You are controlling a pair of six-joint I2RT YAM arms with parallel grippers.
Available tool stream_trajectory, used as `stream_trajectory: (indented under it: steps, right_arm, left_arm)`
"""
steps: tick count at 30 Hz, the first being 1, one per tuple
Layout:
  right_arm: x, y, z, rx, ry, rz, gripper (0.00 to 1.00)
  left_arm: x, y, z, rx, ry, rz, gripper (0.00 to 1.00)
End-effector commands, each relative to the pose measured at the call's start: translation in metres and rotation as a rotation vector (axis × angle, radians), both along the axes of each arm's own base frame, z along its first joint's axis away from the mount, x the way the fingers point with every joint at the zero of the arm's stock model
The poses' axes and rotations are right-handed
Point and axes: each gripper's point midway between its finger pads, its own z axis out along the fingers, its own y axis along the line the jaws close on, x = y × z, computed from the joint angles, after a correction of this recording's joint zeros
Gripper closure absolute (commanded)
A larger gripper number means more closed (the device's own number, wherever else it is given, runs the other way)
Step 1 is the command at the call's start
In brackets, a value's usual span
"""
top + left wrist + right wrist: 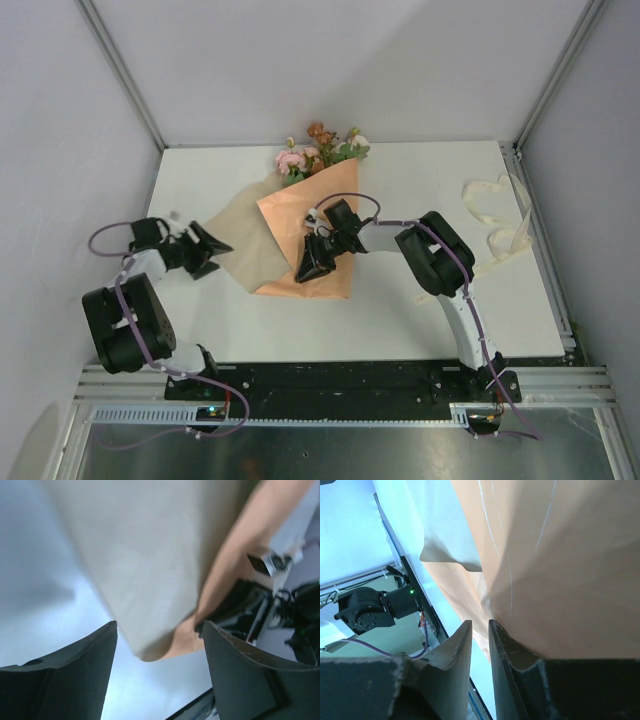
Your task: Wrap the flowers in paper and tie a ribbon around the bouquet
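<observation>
The bouquet (318, 205) lies near the middle of the white surface (400, 310), its head pointing to the far edge: the flowers (322, 150), pink, rusty orange and cream among green leaves, stick out past the top of the paper (320, 225), which is folded loosely over the stems as a peach-orange wedge. A paler beige flap of the same sheet spreads flat to the left (it looks like the underside turned up) and tapers to a corner beside the left claw (215, 250). That claw is spread wide and has hold of nothing. In the left wrist view the beige corner sits in the gap between its two dark fingers (75, 670), and neither finger touches it. The right claw (308, 270) sits on the lower left part of the orange wedge, with its arm reaching in from the right. In the right wrist view its fingers (455, 650) are drawn almost together with only a thin slit between them, and a crease of the paper runs down to the tips; I cannot tell whether the crease is actually pinched. The ribbon (497, 215), a cream-white strip, lies in loose loops at the right edge of the surface, well apart from the bouquet and from both claws.
</observation>
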Motion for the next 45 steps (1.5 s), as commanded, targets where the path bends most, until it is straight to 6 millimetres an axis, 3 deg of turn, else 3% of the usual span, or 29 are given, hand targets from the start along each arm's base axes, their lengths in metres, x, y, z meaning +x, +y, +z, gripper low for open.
stream_trajectory:
  steps: [1,4,7,11,15,20,22,26,30,31,33,36,37,39,42,45]
  right_arm:
    - [-0.008,-0.018,-0.054,-0.162,0.03,-0.027,0.74]
    - [-0.009,-0.02,-0.056,-0.173,0.031,-0.022,0.74]
    - [-0.008,-0.022,-0.056,-0.18,0.018,-0.012,0.74]
    - [-0.008,-0.026,-0.059,-0.207,0.004,0.011,0.75]
    - [-0.008,-0.029,-0.062,-0.233,0.003,0.031,0.77]
    - [-0.011,-0.032,-0.065,-0.251,0.004,0.058,0.79]
    - [-0.012,-0.032,-0.066,-0.255,0.006,0.062,0.8]
    - [-0.011,-0.033,-0.067,-0.263,0.006,0.064,0.82]
    - [-0.01,-0.034,-0.068,-0.274,-0.001,0.072,0.83]
    - [-0.011,-0.035,-0.068,-0.28,-0.004,0.076,0.83]
    - [-0.011,-0.035,-0.069,-0.29,-0.015,0.09,0.83]
    - [-0.012,-0.036,-0.071,-0.308,-0.016,0.104,0.84]
    - [-0.012,-0.037,-0.072,-0.313,-0.014,0.109,0.84]
    - [-0.013,-0.036,-0.074,-0.321,-0.012,0.12,0.84]
    - [-0.015,-0.036,-0.077,-0.334,-0.008,0.136,0.85]
    - [-0.015,-0.035,-0.077,-0.336,-0.01,0.147,0.85]
  left_arm:
    - [-0.016,0.056,-0.031,0.041,0.147,0.208,0.24]
    - [-0.008,0.07,-0.043,0.042,0.166,0.233,0.23]
    - [0.003,0.07,-0.057,0.01,0.174,0.24,0.23]
    - [0.018,0.054,-0.068,-0.048,0.167,0.204,0.24]
    - [0.037,0.026,-0.067,-0.094,0.113,0.152,0.25]
    - [0.071,0.011,-0.039,-0.122,-0.058,0.107,0.24]
    - [0.079,0.003,-0.019,-0.145,-0.136,0.095,0.23]
    - [0.084,-0.019,0.019,-0.18,-0.263,0.056,0.22]
    - [0.082,-0.027,0.028,-0.188,-0.278,0.079,0.24]
    - [0.082,-0.028,0.028,-0.198,-0.272,0.084,0.26]
    - [0.082,-0.033,0.034,-0.225,-0.267,0.08,0.39]
    - [0.082,-0.054,0.059,-0.263,-0.305,0.009,0.82]
    - [0.083,-0.065,0.07,-0.283,-0.314,-0.023,0.91]
    - [0.082,-0.089,0.089,-0.317,-0.333,-0.095,0.98]
    - [0.085,-0.124,0.112,-0.335,-0.373,-0.197,1.0]
    - [0.085,-0.163,0.121,-0.349,-0.387,-0.296,1.0]
